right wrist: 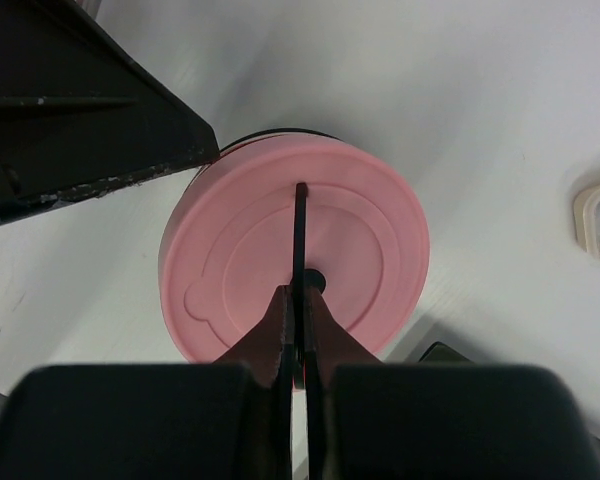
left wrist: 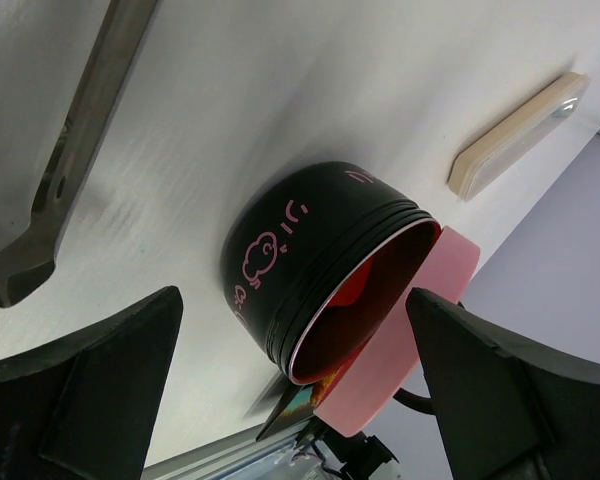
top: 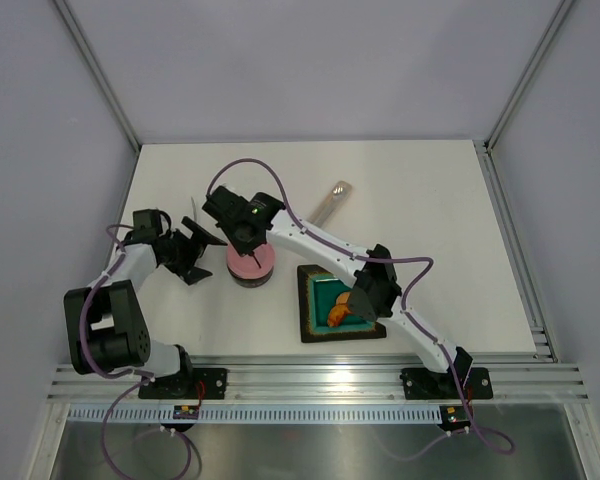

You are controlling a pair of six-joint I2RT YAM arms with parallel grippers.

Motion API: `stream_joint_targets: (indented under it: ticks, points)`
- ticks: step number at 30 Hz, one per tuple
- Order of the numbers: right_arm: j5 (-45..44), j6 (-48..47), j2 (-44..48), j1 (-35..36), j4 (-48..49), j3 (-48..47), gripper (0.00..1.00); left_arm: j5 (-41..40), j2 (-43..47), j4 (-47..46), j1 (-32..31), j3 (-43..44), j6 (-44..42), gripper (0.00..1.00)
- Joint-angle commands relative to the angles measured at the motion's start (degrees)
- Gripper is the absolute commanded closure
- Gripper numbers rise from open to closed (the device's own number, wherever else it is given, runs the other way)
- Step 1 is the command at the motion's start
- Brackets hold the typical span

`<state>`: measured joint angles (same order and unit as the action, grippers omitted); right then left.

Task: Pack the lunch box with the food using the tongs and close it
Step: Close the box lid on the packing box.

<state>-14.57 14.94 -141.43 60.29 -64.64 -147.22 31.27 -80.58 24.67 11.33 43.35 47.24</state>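
- Pinched shut, the right gripper (right wrist: 300, 300) clamps the black handle (right wrist: 300, 235) of the pink lid (right wrist: 230, 260) from above.
- In the left wrist view the lid sits tilted on the lunch box (left wrist: 290, 250), a dark round tin with pink drawings. One edge meets the rim and the side facing that camera gapes, so the box is not yet closed.
- Orange-red shows through the gap. I cannot tell whether it is food or a reflection on the shiny inner wall.
- The left gripper (top: 200, 255) stands wide open with a finger on either side of the box, apart from it and holding nothing.
- The tongs (left wrist: 70, 150) lie on the table (top: 420, 200) just beyond the left gripper, in neither gripper.
- Orange food (top: 337, 316) lies on the teal plate (top: 310, 300), partly hidden by the right arm.
- A flat utensil (top: 330, 200) lies well apart, farther back.
- Judgement: packing looks over or set aside, and closing is the step in hand. What is left is to level the lid, press it home and let go. The pieces on the plate suggest the packing may be incomplete.
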Motion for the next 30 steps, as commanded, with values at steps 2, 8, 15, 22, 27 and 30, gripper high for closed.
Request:
stream_joint_targets:
  ticks: [2, 8, 15, 22, 27, 30]
  points:
    - [-1.9, -1.4, -2.1, 0.7, -0.7, -4.1, 1.0, 1.8, -2.3, -3.8, 0.3, -0.6, 1.2, 0.01]
    - [-1.7, -1.7, -2.6, 0.8, -0.5, -3.9, 1.0, 0.9, -4.1, -5.1, 0.4, -1.4, 1.7, 0.01]
    - [-2.0, -1.8, -1.3, 1.4, -1.4, -0.4, 1.0, -1.6, -5.5, -5.0, 0.3, -1.3, 0.7, 0.01]
    - [-4.3, -1.6, 3.2, 2.6, -0.6, 2.2, 1.0, -1.6, -4.9, -4.9, 0.2, -2.7, -0.2, 0.07]
    - [-5.6, -1.3, 5.1, 3.2, -0.1, 2.5, 1.0, -0.9, -5.5, -6.5, -0.5, -3.6, -0.5, 0.1]
    - [-6.0, -1.1, 6.9, 3.4, 0.4, 3.7, 1.0, -0.4, -6.2, -7.2, -1.3, -3.4, -0.7, 0.11]
